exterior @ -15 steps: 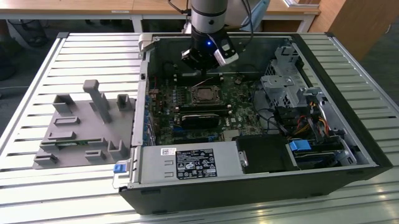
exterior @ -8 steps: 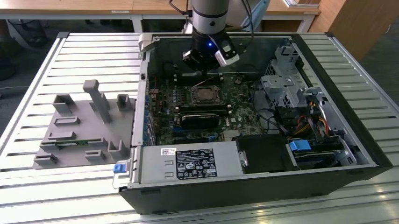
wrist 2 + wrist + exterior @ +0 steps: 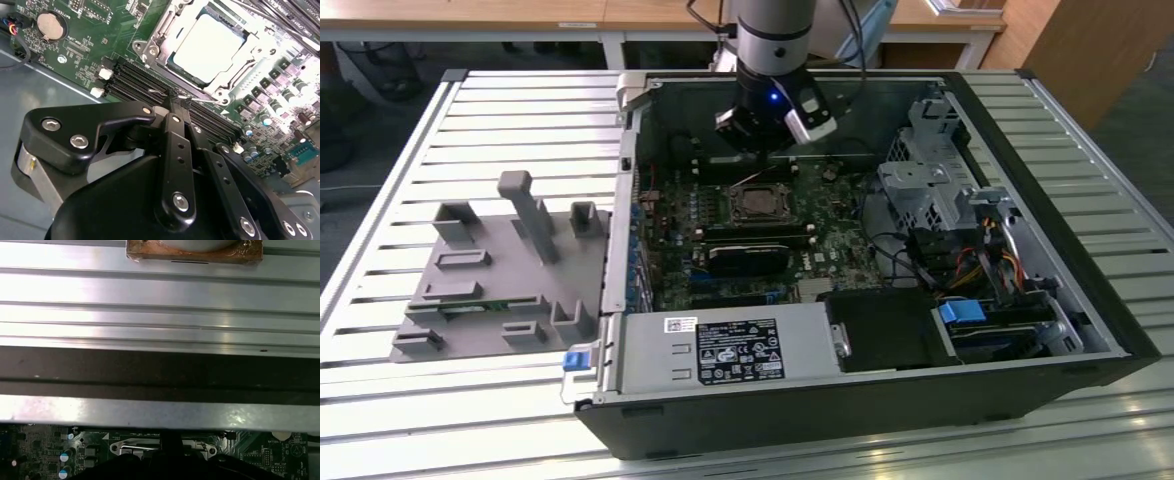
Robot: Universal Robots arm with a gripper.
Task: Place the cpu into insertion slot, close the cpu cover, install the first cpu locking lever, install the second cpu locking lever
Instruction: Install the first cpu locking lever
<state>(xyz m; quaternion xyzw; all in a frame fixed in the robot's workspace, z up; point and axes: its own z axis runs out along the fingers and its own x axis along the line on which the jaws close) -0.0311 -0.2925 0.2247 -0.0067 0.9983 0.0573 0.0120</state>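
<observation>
the cpu [image 3: 210, 42] is shiny silver-grey, with a silver cpu cover [image 3: 162, 37] round it. the board [image 3: 85, 35] is green. the claw [image 3: 172, 107] is black. the desk [image 3: 400, 160] has silver stripes.

Silver-grey arm with black joint and blue light; black, silver-screwed end effector [image 3: 172, 102] linkages.

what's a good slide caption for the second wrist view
Closed black tool over the memory slots, beside the cpu seated in its socket with the cpu cover down.

bright overhd | glare on cpu [image 3: 210, 42] | case interior shadowed | slight blur
</observation>
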